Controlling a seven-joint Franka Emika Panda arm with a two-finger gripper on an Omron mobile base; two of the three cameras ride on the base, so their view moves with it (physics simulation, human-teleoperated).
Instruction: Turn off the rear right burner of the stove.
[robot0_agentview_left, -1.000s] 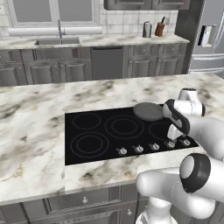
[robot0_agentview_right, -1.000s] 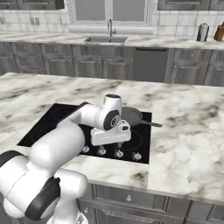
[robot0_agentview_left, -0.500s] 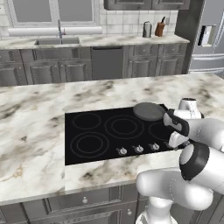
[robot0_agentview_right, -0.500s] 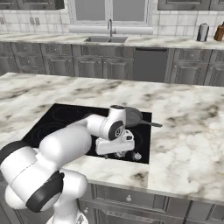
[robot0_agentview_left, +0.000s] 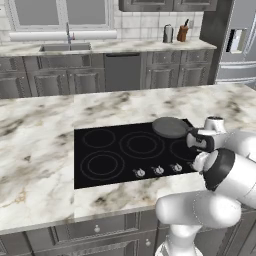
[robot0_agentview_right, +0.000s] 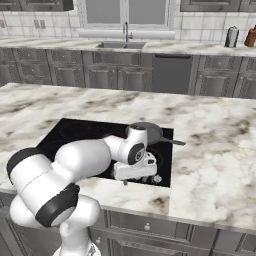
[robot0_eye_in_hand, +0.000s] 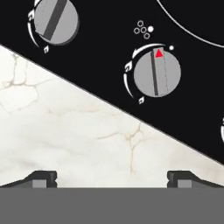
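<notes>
Since a second ago I have dropped lower toward the stove, set into the marble counter. Jaws spread, empty, gripper hovering over marble just short of the knob. Knob looks small, rigid, likely slick metal; pinch across its round sides.

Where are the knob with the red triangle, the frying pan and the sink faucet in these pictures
knob with the red triangle (robot0_eye_in_hand: 156, 73), hand view, centre of its grey face.
frying pan (robot0_agentview_left: 170, 127), left base view, middle of its dark round body.
sink faucet (robot0_agentview_right: 127, 31), right base view, on its upright spout.
</notes>
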